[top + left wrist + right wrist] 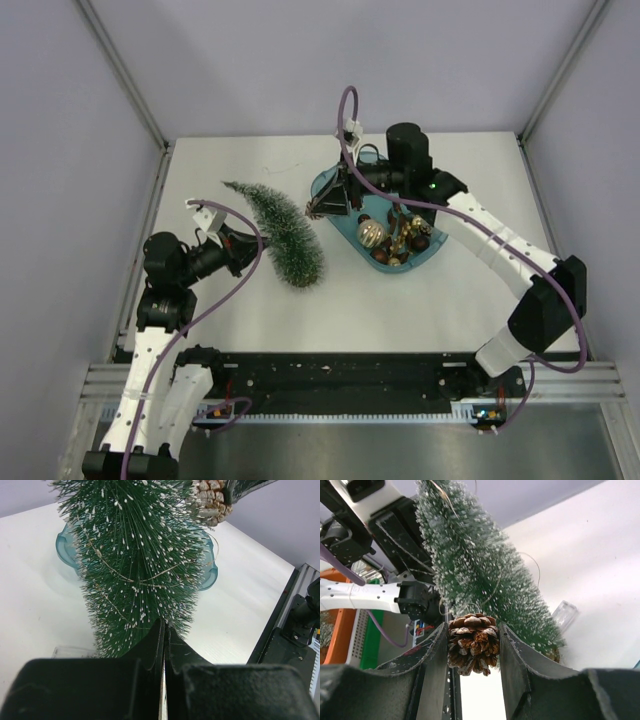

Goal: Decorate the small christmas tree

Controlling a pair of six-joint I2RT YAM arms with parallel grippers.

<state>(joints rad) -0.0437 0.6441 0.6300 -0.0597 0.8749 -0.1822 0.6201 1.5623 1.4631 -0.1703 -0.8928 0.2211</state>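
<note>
Right wrist shows right gripper (472,630) clamping pinecone (472,652) near tree (485,575).

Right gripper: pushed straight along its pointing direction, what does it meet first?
Probably the small christmas tree: its bristles sit just beyond the pinecone clamped in the right gripper. The pinecone would touch first; depth unclear.

I see the small christmas tree (283,233) standing upright, leaning a little, tip pointing up, wide end down. Its dark green bristles are frosted white, with a thin wire strand (150,577) wound around it.
</note>
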